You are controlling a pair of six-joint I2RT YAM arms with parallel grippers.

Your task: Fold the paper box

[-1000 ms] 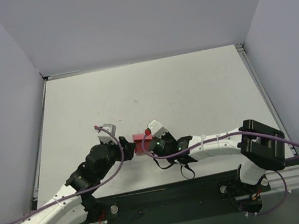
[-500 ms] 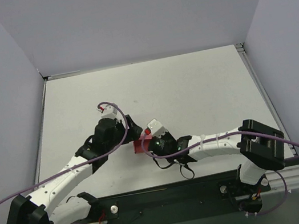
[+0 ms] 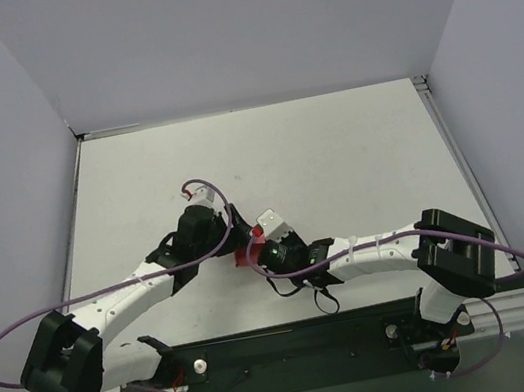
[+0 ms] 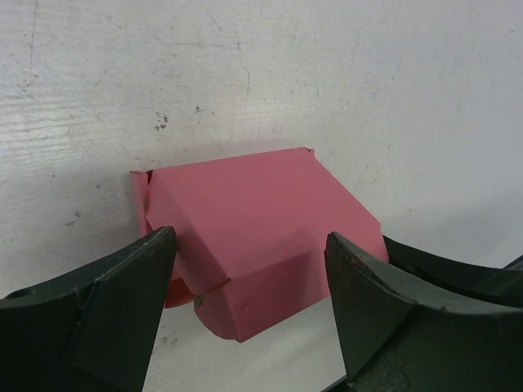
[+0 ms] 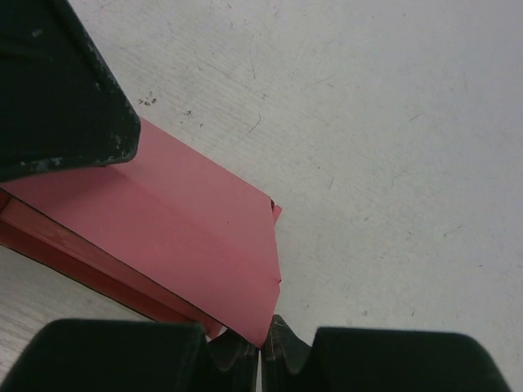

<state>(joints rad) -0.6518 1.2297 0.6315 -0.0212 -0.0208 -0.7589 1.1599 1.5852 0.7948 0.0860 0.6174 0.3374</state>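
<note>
Paper box (image 4: 261, 237) is pink-red, creased, with flaps partly folded

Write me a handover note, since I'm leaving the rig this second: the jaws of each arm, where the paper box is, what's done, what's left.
The left gripper is open, its jaws standing either side of the paper box without clamping it.
The right gripper is shut, pinching a corner of the box.
The box lies on the table, between the two arms.
Done: panels are creased and folded over into a sloped shape.
Left: it looks unfinished, with loose layers along one edge. The left arm probably works the next flap while the right holds.
</note>
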